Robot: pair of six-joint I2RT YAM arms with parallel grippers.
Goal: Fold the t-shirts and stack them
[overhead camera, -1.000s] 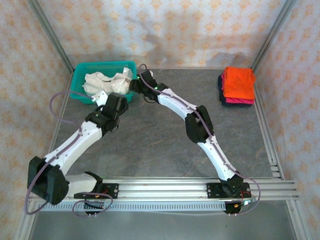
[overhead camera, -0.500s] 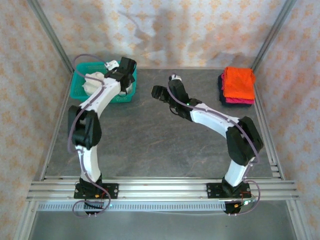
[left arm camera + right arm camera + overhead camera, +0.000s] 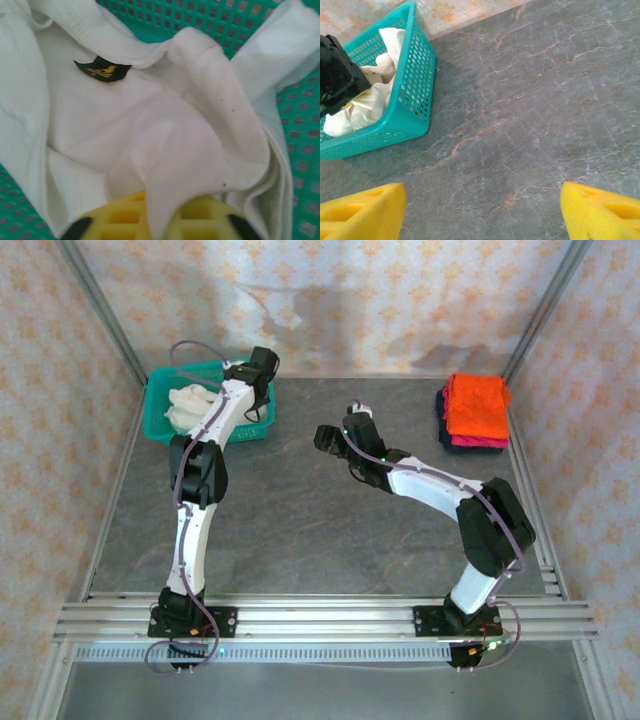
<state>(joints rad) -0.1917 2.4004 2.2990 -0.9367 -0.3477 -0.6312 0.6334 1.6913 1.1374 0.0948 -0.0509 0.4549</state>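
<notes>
A crumpled white t-shirt [image 3: 188, 406] lies in the teal basket [image 3: 158, 400]. In the left wrist view its fabric [image 3: 165, 125] shows a black neck label, and a fold runs down between the yellow pads. My left gripper [image 3: 157, 222] is shut on that fold, reaching down into the basket's right end [image 3: 256, 398]. My right gripper [image 3: 332, 436] hovers open over bare table, its yellow fingertips [image 3: 365, 210] wide apart and holding nothing. A folded orange t-shirt [image 3: 476, 404] tops a pink one [image 3: 478, 443] and a dark one [image 3: 441, 422] at the back right.
The basket [image 3: 415, 75] stands at the back left corner against the metal frame rail [image 3: 110, 330]. Grey stone tabletop [image 3: 320, 530] stretches between basket and stack. Patterned walls enclose the back and sides.
My left arm swung over and reached into the basket, then shut on the white t-shirt. My right arm drew back from the basket toward the table's middle.
</notes>
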